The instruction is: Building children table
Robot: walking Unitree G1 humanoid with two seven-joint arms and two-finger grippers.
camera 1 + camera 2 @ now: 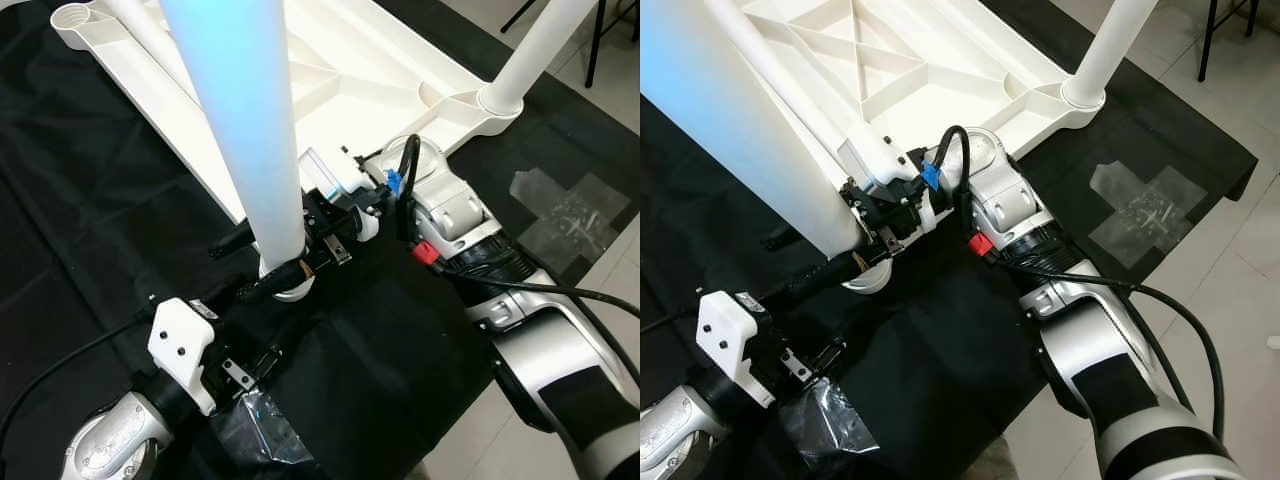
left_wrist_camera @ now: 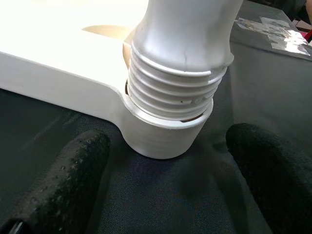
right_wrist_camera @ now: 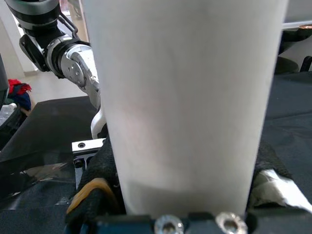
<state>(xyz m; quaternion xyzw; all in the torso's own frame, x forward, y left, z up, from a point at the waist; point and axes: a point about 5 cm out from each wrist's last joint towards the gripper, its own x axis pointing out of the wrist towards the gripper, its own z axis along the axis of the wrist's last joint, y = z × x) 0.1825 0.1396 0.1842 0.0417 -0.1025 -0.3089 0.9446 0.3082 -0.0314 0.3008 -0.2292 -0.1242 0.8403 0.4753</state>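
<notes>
Right end effector (image 1: 292, 262) clamping white table leg (image 1: 240, 120), threaded into tabletop socket (image 2: 163, 139), left end effector (image 2: 168, 195) spread.

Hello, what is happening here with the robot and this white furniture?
The robot is assembling a small white table that lies upside down on a black cloth. Its right gripper is closed around a white leg that stands in the near corner socket. The leg's screw threads are partly above the socket, so it is not fully screwed in. The left gripper is open, with a finger on each side of the socket. Another leg already stands at the far corner.
</notes>
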